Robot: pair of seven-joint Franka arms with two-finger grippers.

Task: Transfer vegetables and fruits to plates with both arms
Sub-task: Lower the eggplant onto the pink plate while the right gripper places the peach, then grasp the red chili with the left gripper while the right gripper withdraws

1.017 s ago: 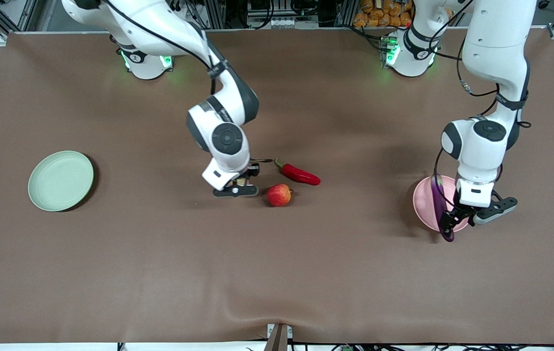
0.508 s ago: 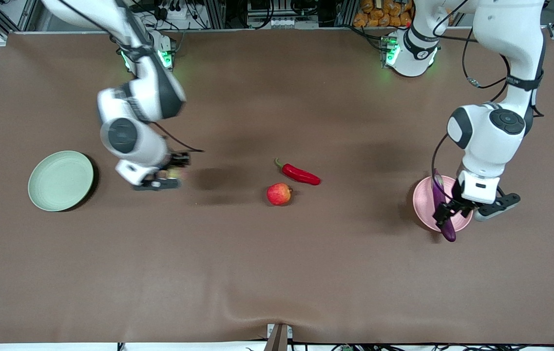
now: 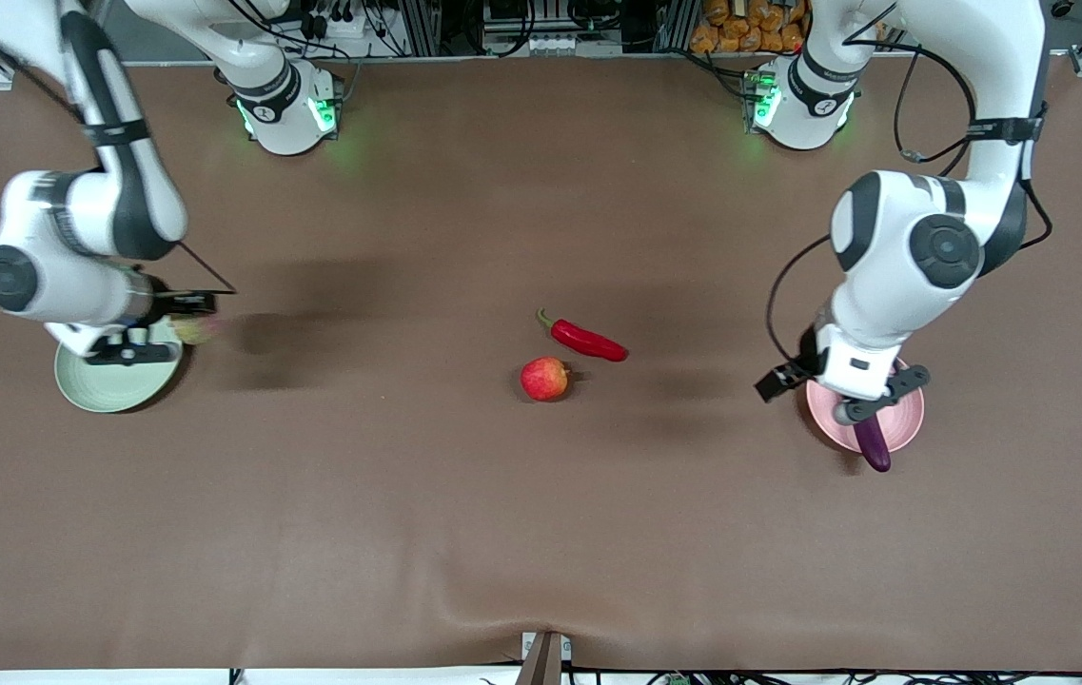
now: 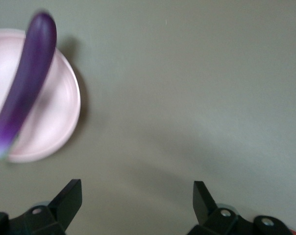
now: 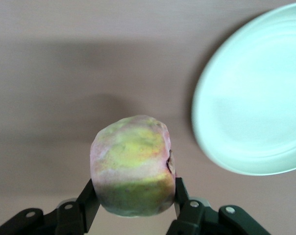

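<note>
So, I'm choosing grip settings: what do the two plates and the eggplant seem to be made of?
The green plate and pink plate look like matte moulded plastic or similar: flat colour, no glare, though ceramic can't be ruled out. The eggplant has a smooth glossy purple skin with a soft sheen; real or plastic replica, the look leaves it open.
</note>
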